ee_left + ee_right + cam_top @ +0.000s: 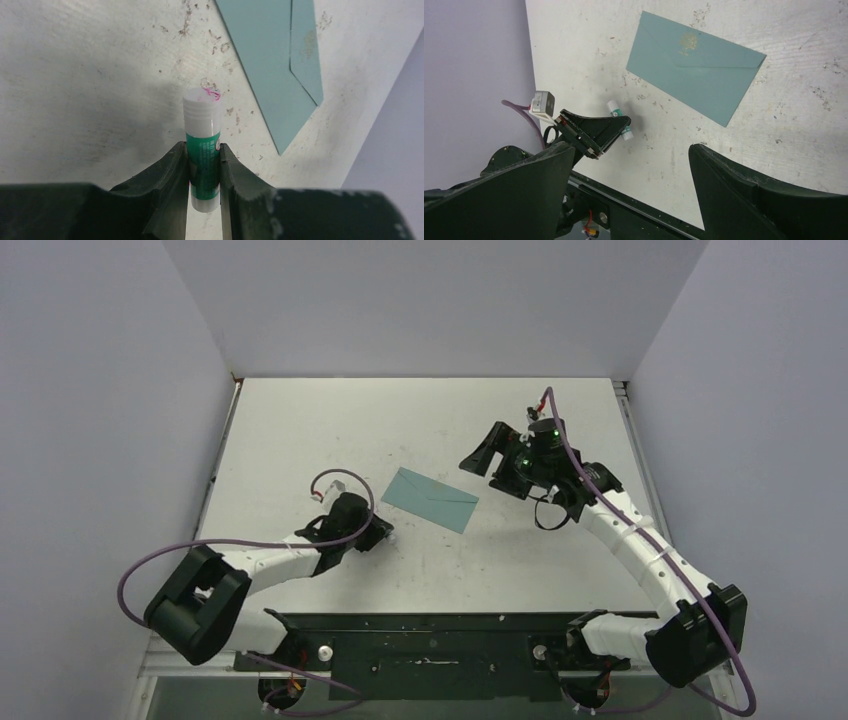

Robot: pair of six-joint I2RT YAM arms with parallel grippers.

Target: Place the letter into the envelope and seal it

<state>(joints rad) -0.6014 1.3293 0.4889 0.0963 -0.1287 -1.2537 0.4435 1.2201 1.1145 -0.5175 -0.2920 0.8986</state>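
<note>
Sealing looks to be the step in hand, with the flap down and glue still held.
Table (300, 430), matt white and scuffed, carries the envelope (430, 499) mid-table: flat teal paper, its pointed flap lying down. No letter shows; it is probably inside. Right hand (492, 462) hangs released near the envelope's right end. Left hand (375, 532) is clenched on a stick (202, 132), a smooth green-and-white cylinder with a ribbed, pink-smeared end, near the envelope's left corner. The next move likely calls for setting the glue stick down on the table.
</note>
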